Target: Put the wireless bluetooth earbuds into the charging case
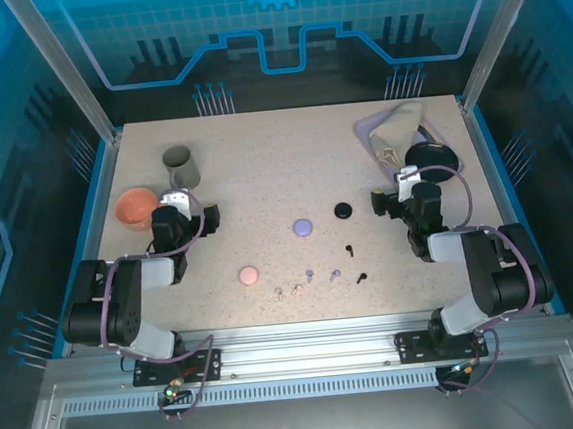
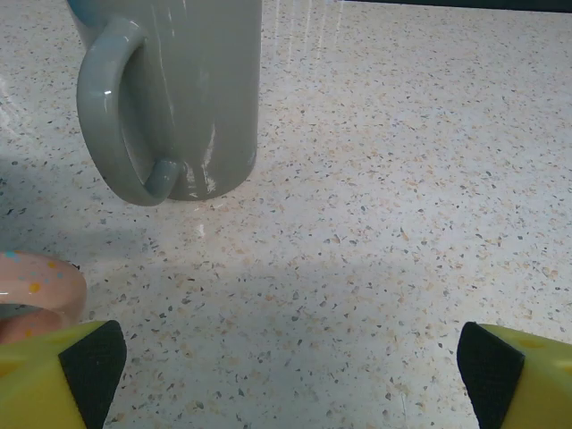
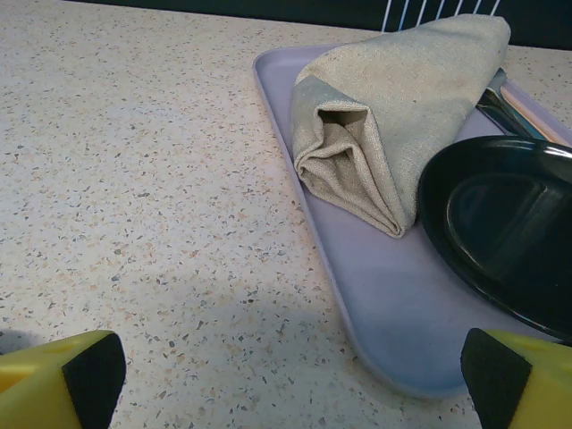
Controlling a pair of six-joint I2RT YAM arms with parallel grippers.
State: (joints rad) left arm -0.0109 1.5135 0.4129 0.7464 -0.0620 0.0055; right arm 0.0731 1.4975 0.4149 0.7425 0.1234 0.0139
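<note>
- Behind both grippers, close to the arm bases, we see the earbuds (image 1: 335, 273) lying loose on the speckled table (image 1: 261, 156). The beige pair (image 1: 296, 288) is back and to the right of the left gripper. The lavender pair (image 1: 311, 274) is just beside the beige one. The black pair (image 1: 361, 277) is back and to the left of the right gripper. None sits in a case.
- A little forward of the buds, the pink case (image 1: 249, 275) lies between the left gripper and the beige pair. We cannot tell whether its lid is up.
- Farther forward, the lavender case (image 1: 303, 227) and the black case (image 1: 342, 211) sit in the gap between the two grippers. The black one is off the right gripper's left side.
- Our left gripper (image 2: 290, 371) hovers over bare table with its yellow fingers (image 2: 36, 380) spread wide and nothing between them.
- Our right gripper (image 3: 286, 375) is spread just as wide and holds nothing.
- Just beside the left gripper's left finger is a pink bowl (image 2: 40, 281) with coloured specks.
- Straight ahead of the left gripper a grey mug (image 2: 201, 89) stands upright, its handle toward the gripper's left.
- Ahead and to the right of the right gripper lies a lavender tray (image 3: 375, 295), its near corner close to the right finger.
- On the tray are a folded beige napkin (image 3: 393, 116) and a black dish (image 3: 500, 223), with the napkin touching the dish's rim.
</note>
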